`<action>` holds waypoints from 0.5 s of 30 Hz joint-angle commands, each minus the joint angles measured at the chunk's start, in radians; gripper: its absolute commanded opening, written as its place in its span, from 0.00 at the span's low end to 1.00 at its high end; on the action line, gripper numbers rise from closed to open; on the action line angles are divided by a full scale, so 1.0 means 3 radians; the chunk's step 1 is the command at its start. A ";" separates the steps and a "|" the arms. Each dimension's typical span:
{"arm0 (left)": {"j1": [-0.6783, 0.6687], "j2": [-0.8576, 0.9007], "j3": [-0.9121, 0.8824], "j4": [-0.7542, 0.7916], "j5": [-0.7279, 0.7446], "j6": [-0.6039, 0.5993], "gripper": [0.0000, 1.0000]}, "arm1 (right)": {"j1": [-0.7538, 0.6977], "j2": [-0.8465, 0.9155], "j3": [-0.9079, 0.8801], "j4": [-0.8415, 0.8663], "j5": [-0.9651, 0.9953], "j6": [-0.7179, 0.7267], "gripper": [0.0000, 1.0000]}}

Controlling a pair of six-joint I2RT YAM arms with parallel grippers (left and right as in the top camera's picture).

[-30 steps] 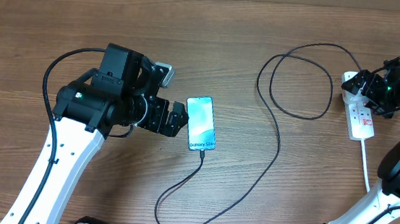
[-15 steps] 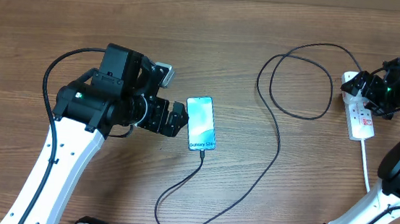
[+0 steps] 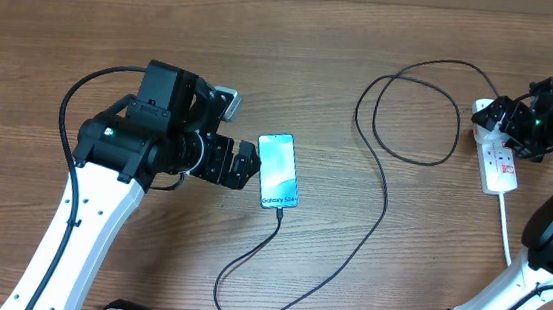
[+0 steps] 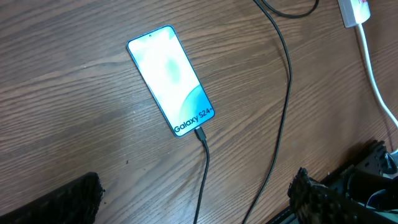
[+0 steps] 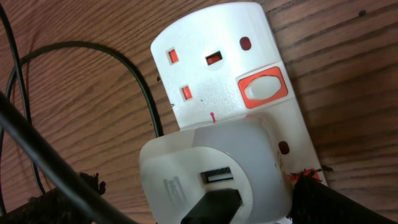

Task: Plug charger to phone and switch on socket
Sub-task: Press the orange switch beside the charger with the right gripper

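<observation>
A bare wooden table [image 3: 368,23] fills the overhead view. The left claw [image 3: 248,165] hangs released, its jaws spread, and the phone [image 3: 278,170] lies flat just ahead of its tips with the screen lit. The charger [image 3: 385,200] leaves the phone's near end, loops across the wood and runs to the socket [image 3: 500,163]. The right claw [image 3: 509,117] hovers over the far end of the socket, also released and holding nothing. In the left wrist view, the phone [image 4: 171,79] sits ahead of the claw and slightly to one side. The charger's tip [image 4: 200,133] looks seated in the phone's edge, and both fingertips [image 4: 62,200] stand well apart from it, so that end appears done and is best left alone. In the right wrist view, the socket [image 5: 211,37] lies directly beneath the right claw. A white adapter [image 5: 211,165] is plugged into it between the fingertips [image 5: 320,199], and the charger's black plug [image 5: 214,204] sits in the adapter. A rocker switch [image 5: 264,89] shows beyond the adapter, beside an empty outlet, so it is probably not the one needed. The adapter's own switch seems to sit near the right-hand finger, where only a sliver of red shows, and its position cannot be told. The press would go best with one fingertip straight down on that hidden rocker. It should be firm enough to click yet gentle enough that the light strip neither slides nor tips, and the claw should stay clear of the cable crossing under it.
</observation>
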 commanded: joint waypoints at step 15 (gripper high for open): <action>-0.0023 -0.0056 0.0051 0.0003 0.0060 0.0072 0.99 | 0.0055 0.0216 -0.0048 -0.0025 -0.0216 -0.0023 1.00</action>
